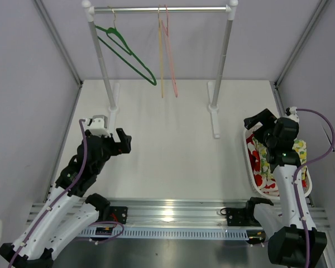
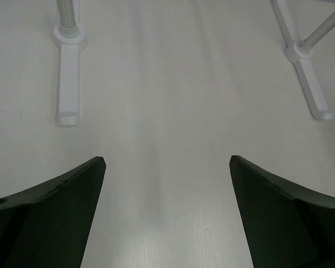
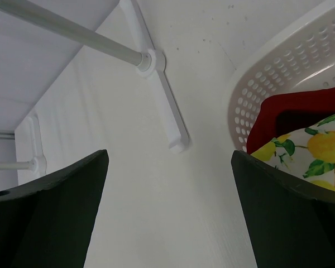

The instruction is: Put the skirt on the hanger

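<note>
The skirt (image 1: pixel 261 162), a lemon print with a red part, lies bunched in a white basket (image 1: pixel 251 167) at the right; the right wrist view shows the skirt (image 3: pixel 315 148) too. A green hanger (image 1: pixel 125 54) and a pink and yellow hanger (image 1: pixel 167 53) hang from the rack's rail (image 1: pixel 159 9). My right gripper (image 1: pixel 259 120) hovers open over the basket's far end, holding nothing. Over bare table at the left, my left gripper (image 1: pixel 123 142) is open and empty.
The rack's two white posts stand on feet (image 1: pixel 214 120) on the table, left foot (image 1: pixel 112 109) just beyond my left gripper. Grey walls close in both sides. A metal rail (image 1: pixel 167 215) runs along the near edge.
</note>
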